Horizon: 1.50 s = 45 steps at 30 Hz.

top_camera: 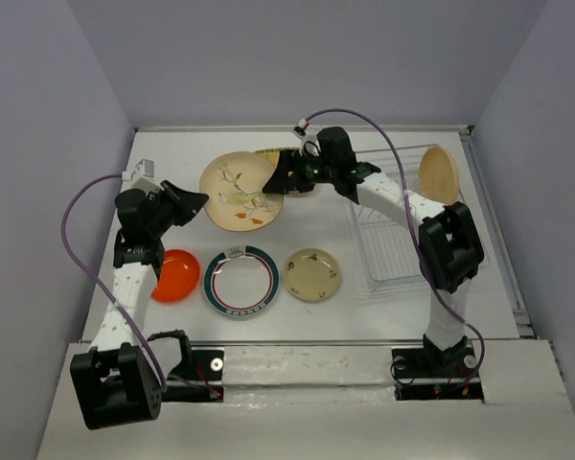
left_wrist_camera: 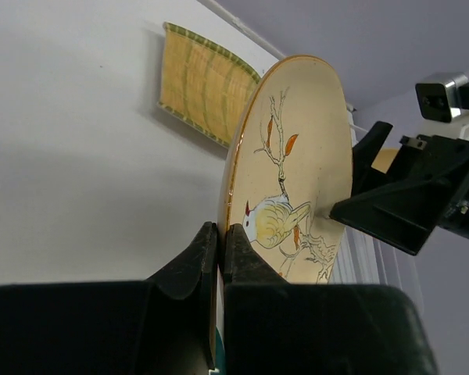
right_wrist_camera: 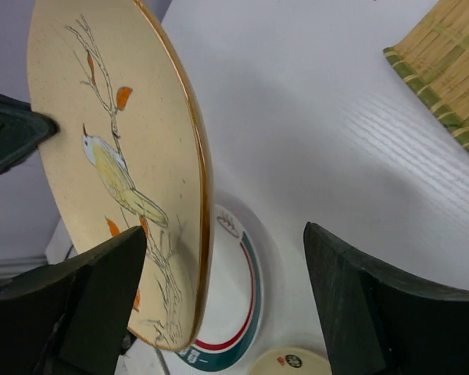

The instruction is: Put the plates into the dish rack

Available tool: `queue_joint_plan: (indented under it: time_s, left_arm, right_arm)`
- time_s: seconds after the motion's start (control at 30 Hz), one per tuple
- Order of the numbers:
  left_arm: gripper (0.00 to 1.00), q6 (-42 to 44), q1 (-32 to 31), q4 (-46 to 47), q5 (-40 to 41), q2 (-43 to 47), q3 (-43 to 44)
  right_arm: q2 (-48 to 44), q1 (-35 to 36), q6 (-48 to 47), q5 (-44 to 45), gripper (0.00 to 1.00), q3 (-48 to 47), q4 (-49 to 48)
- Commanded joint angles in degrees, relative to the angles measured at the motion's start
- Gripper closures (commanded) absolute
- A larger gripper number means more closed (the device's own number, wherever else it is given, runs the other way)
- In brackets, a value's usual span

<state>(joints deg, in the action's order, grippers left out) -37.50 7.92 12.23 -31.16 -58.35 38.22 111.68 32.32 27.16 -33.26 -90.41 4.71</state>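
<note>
Your left gripper pinches the rim of the cream bird plate, holding it nearly flat above the white table. Your right gripper is spread wide around the plate's opposite edge. A tan plate stands in the dish rack; pale walls surround the table.

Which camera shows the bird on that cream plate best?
The right wrist view: the cream plate shows its face there, bird large and sharp. The left wrist view sees it steeply slanted; the top view shows only tiny marks.
</note>
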Motion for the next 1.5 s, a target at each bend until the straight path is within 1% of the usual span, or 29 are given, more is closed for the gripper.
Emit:
queue_joint_plan:
  time_s: [0.0, 0.03, 0.07, 0.13, 0.17, 0.2, 0.23, 0.27, 0.3, 0.33, 0.37, 0.4, 0.43, 0.47, 0.5, 0.53, 0.57, 0.6, 0.63, 0.7, 0.73, 0.77, 0.8, 0.83, 0.9, 1.0, 1.07, 1.27, 1.47]
  left_arm:
    - [0.94, -3.99, -2.47, 9.57, -6.19, 4.38, 2.48]
    - [0.94, -3.9, -2.91, 9.65, -6.46, 4.64, 2.39]
    - [0.94, -3.9, -3.78, 9.74, -6.46, 5.25, 2.3]
    - [0.94, -3.03, -4.49, 9.74, -6.63, 6.31, 2.12]
    - [0.91, -2.76, -5.1, 8.96, -6.72, 6.58, 2.39]
    - [0.83, -1.71, -5.46, 8.52, -6.46, 6.93, 2.56]
    - [0.72, -0.92, -6.07, 7.82, -6.03, 7.19, 2.83]
    - [0.47, 0.22, -6.86, 6.68, -5.24, 7.63, 3.44]
    - [0.36, 1.71, -9.39, 3.8, -4.36, 7.81, 5.01]
    - [0.28, 4.68, -11.07, 2.29, -2.09, 7.81, 5.81]
    - [0.15, 6.45, -12.91, 0.88, -0.67, 8.07, 6.6]
    - [0.11, 8.38, -14.85, -2.35, 0.82, 8.16, 8.52]
    - [0.04, 12.58, -19.13, -4.39, 5.01, 8.6, 9.5]
    - [0.01, 14.36, -21.26, -6.06, 7.23, 9.04, 10.38]
    - [0.01, 16.03, -23.37, -7.56, 9.25, 9.74, 10.91]
    - [0.01, 17.7, -25.65, -9.92, 11.62, 10.44, 11.61]
    - [0.01, 19.2, -29.77, -10.81, 15.82, 12.1, 11.7]
    - [0.01, 21.56, -31.63, -12.04, 17.6, 12.99, 11.1]
    - [0.01, 22.37, -34.35, -12.14, 20.06, 14.47, 10.65]
    - [0.01, 23.52, -35.95, -12.14, 20.79, 15.63, 9.34]
    - [0.01, 24.04, -36.4, -12.14, 20.96, 16.24, 8.11]
    - [0.01, 24.14, -37.01, -12.14, 20.96, 16.33, 7.49]
    - [0.01, 24.22, -37.36, -12.14, 20.87, 16.34, 7.4]
    - [0.01, 24.66, -37.8, -13.62, 20.79, 16.25, 8.01]
    - [0.01, 24.58, -38.59, -13.55, 20.26, 16.6, 8.1]
    - [0.01, 25.45, -40.78, -14.42, 22.27, 17.04, 8.36]
    - [0.01, 25.63, -41.58, -14.6, 23.07, 17.39, 8.37]
    - [0.01, 26.16, -42.82, -14.78, 23.95, 18.18, 8.45]
    - [0.01, 26.07, -42.99, -14.78, 24.3, 18.09, 8.37]
  right_arm:
    - [-0.93, 0.03, 2.36, -6.28, 0.23, 0.84, -8.97]
    - [-1.89, 0.03, 3.85, -7.51, 0.3, 2.33, -11.71]
    - [-2.51, -0.49, 6.91, -9.88, 0.51, 5.74, -17.66]
    - [-4.44, -1.11, 9.74, -10.95, 0.77, 8.57, -21.83]
    - [-5.32, -1.9, 11.24, -10.52, 0.93, 10.67, -23.33]
    - [-6.29, -2.86, 11.69, -9.91, 0.93, 11.65, -23.52]
    - [-7.43, -3.39, 11.86, -9.29, 0.93, 12.53, -23.52]
    - [-10.31, -4.01, 11.87, -7.63, 0.93, 14.45, -23.43]
    - [-11.99, -4.88, 11.69, -6.57, 0.93, 15.43, -22.65]
    - [-13.92, -6.98, 11.26, -5.25, 0.93, 16.14, -21.42]
    - [-17.68, -8.22, 8.9, -3.41, 0.93, 16.49, -19.23]
    - [-19.72, -9.45, 6.96, 1.56, 0.93, 16.23, -12.6]
    - [-21.75, -11.81, 4.94, 4.66, 0.93, 15.8, -9.05]
    - [-23.77, -12.97, 0.75, 8.35, 0.93, 15.27, -5.36]
    - [-27.7, -13.94, -1.38, 16.74, 0.93, 14.74, 2.24]
    - [-29.66, -14.9, -3.06, 20.91, 0.93, 14.04, 4.84]
    - [-31.42, -16.48, -4.99, 25.47, 0.93, 13.86, 7.48]
    - [-34.39, -16.5, -8.84, 36.48, 0.93, 13.68, 11.6]
    - [-35.55, -17.28, -10.44, 41.64, 0.93, 13.68, 13.12]
    - [-37.4, -17.98, -15.0, 51.23, 0.93, 14.03, 15.14]
    - [-38.37, -17.99, -16.25, 59.8, 0.93, 14.38, 16.37]
    - [-38.73, -18.6, -18.61, 63.54, 0.93, 14.39, 16.82]
    - [-38.99, -19.13, -19.85, 69.15, 0.93, 14.47, 16.91]
    - [-39.34, -19.13, -20.73, 71.2, 0.93, 14.39, 16.91]
    - [-39.08, -19.75, -23.36, 74.98, 0.93, 13.34, 16.74]
    - [-37.59, -20.88, -26.53, 77.54, 0.93, 10.97, 16.21]
    - [-36.01, -20.89, -30.39, 77.46, 0.93, 9.39, 15.6]
    - [-32.23, -20.89, -36.03, 77.02, 0.93, 8.32, 15.33]
    - [-29.42, -20.89, -36.91, 72.46, 0.93, 9.99, 13.84]
